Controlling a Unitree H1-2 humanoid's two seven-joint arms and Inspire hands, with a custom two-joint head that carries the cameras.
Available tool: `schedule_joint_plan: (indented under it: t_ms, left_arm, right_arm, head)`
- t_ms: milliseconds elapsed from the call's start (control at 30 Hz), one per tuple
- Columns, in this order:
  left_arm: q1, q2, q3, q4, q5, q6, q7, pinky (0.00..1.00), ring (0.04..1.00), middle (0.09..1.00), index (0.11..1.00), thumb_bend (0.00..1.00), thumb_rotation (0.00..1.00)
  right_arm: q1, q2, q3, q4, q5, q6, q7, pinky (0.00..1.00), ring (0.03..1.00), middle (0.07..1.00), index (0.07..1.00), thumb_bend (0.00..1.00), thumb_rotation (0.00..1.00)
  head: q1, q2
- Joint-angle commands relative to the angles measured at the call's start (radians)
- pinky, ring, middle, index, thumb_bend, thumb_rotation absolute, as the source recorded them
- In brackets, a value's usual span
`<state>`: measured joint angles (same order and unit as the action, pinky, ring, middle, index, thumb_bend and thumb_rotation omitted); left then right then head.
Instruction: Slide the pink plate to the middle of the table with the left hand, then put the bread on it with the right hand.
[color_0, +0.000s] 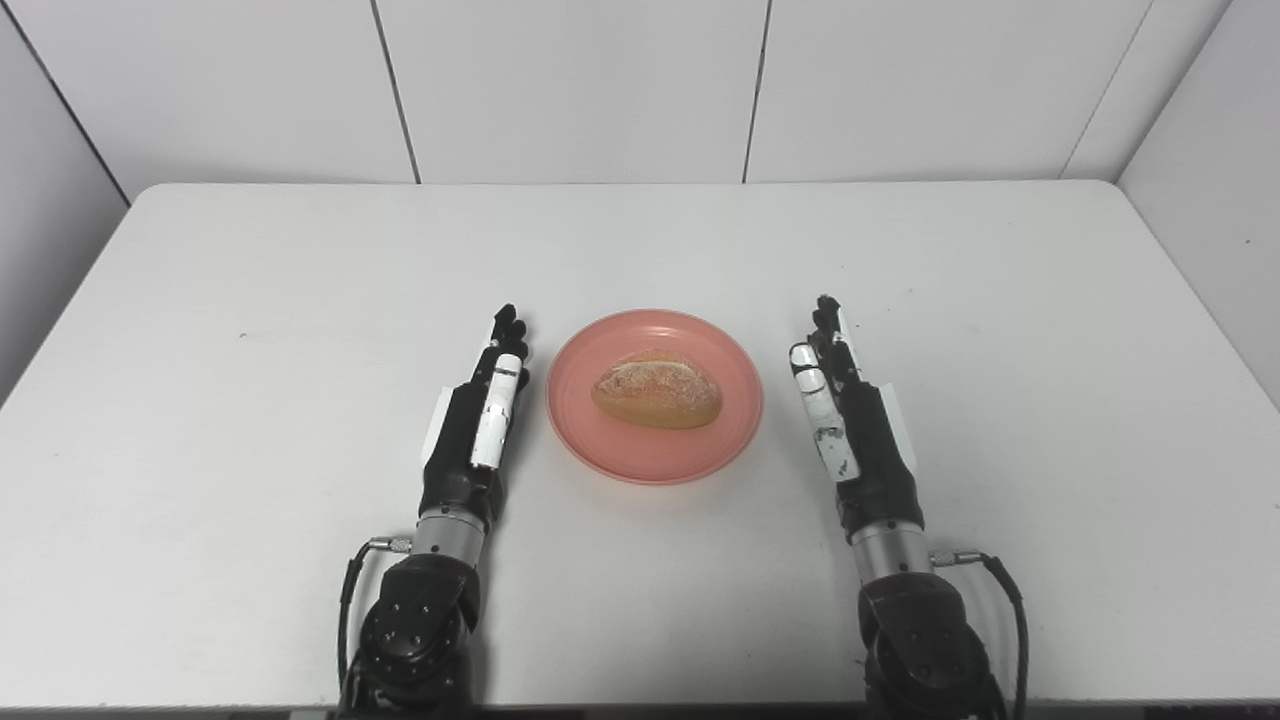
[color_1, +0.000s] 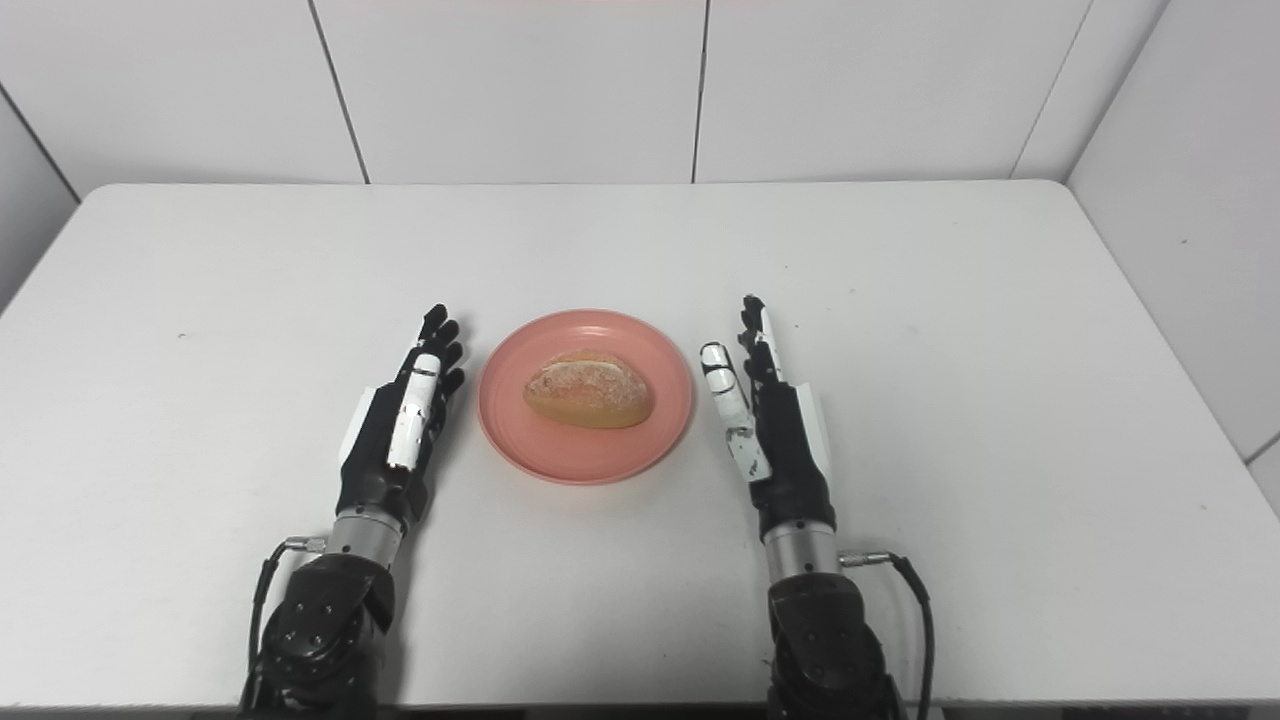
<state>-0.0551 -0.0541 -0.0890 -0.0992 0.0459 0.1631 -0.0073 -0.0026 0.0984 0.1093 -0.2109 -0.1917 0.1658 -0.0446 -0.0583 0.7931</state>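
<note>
A pink plate sits near the middle of the white table, toward the front. A golden-brown bread roll lies on the plate, also seen in the right eye view. My left hand rests just left of the plate, fingers straight and pointing away, open and empty. My right hand rests a little to the right of the plate, fingers straight, open and empty. Neither hand touches the plate or the bread.
The white table reaches back to white wall panels. Its near edge runs along the bottom of the picture. Walls stand close on the left and right sides.
</note>
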Motion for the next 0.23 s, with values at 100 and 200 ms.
schedule_joint_plan:
  t_ms: [100, 200]
  left_arm:
    - [-0.032, -0.009, -0.004, -0.029, 0.013, -0.005, 0.007, 1.0, 1.0, 1.0, 1.0, 0.37, 1.0]
    - [-0.034, -0.007, -0.005, -0.027, 0.022, -0.002, 0.01, 1.0, 0.999, 1.0, 1.0, 0.38, 1.0]
  right_arm:
    - [-0.032, 0.015, -0.014, 0.0, 0.047, -0.002, 0.001, 1.0, 0.988, 0.992, 0.998, 0.22, 1.0]
    - [-0.031, 0.011, -0.016, -0.001, 0.06, 0.017, 0.009, 1.0, 0.998, 0.999, 1.0, 0.21, 1.0]
  head:
    - [0.004, 0.002]
    - [0.004, 0.002]
